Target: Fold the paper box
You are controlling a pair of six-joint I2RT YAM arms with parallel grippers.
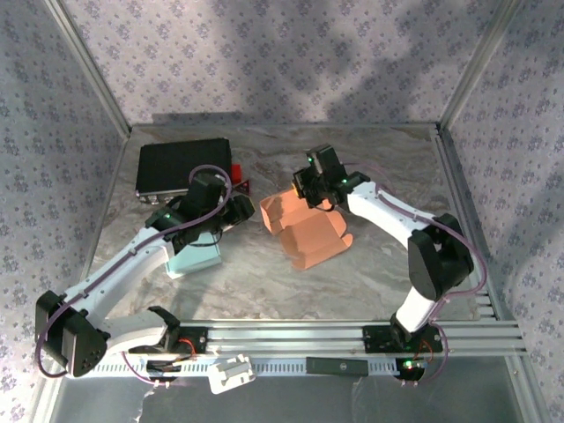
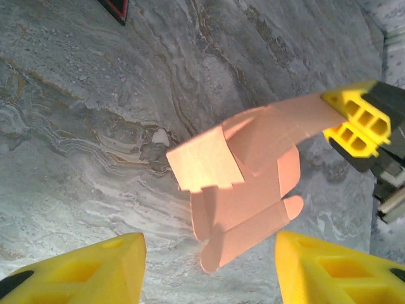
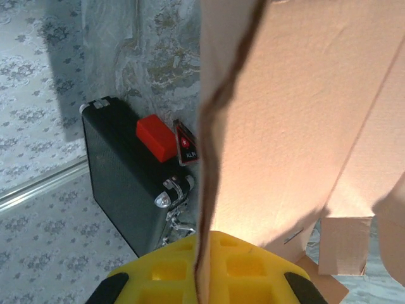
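Two tools, one paper box (image 2: 235,180): right tool (image 2: 347,121) apparently clamps its flap, left tool (image 2: 209,240) gapes empty.

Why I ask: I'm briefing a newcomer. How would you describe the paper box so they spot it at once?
On the grey marbled table, look at the middle, right of the black case at the back left. The paper box is half-folded cardboard, one flap pinched by the right claw. It alone is salmon pink.
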